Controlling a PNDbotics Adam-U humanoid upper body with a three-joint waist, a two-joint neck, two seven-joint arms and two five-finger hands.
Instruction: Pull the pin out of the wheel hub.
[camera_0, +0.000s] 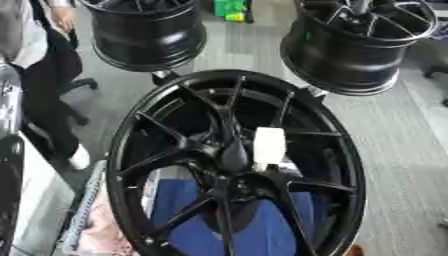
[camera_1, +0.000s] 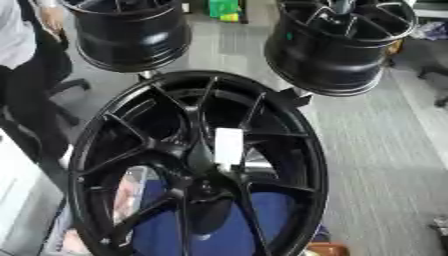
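You are looking down at a large black wheel (camera_0: 234, 165) that is filling the middle of both views, its spokes meeting at the wheel hub (camera_0: 229, 156) just left of a white tag (camera_0: 269, 145). The pin is not standing out from the dark metal, so you cannot tell its long axis yet; judging by the task, it is probably sitting at or close to that hub centre. Neither of your hands is showing in either view, so their state is unknown and neither arm is reading as nearer. The hub is lying straight ahead and below the camera, so whichever hand you are bringing in will likely be reaching forward and down toward the centre.
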